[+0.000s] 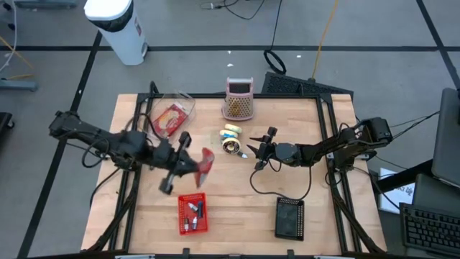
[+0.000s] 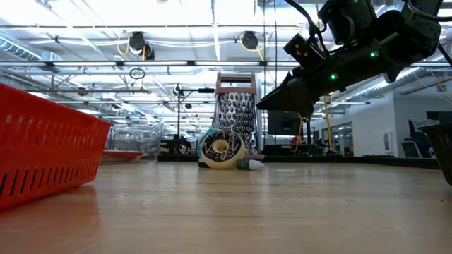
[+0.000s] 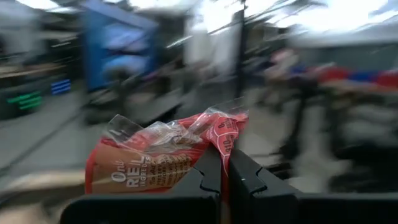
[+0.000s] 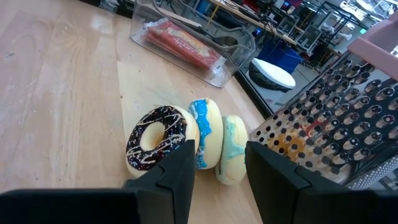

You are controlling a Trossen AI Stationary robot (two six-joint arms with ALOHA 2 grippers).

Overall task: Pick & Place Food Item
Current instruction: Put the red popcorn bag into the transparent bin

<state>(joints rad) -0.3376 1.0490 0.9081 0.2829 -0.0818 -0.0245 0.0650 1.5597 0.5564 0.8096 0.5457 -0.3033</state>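
The left gripper (image 1: 192, 164) is clamped on a red snack bag (image 3: 163, 157), its fingers pressed together on the bag's crinkled upper edge. It holds the bag in the air over the middle of the worktop (image 1: 237, 208), between the clear plastic box (image 1: 172, 115) near the far left corner and the red basket (image 1: 192, 214) at the near edge. The step in hand seems to be the carry to the place of setting down, probably the clear plastic box.

To do it well, the arm should bring the bag fully over the box's opening before it goes down, because the bag hangs loose below the fingers and can catch on the box's wall. A thin pinch on film may slip, so slow motion is safer.

The right gripper (image 1: 256, 152) waits near the middle, its fingers apart and holding nothing, just beside three doughnuts (image 4: 186, 144) standing in a row. The left arm should keep its path well apart from it.
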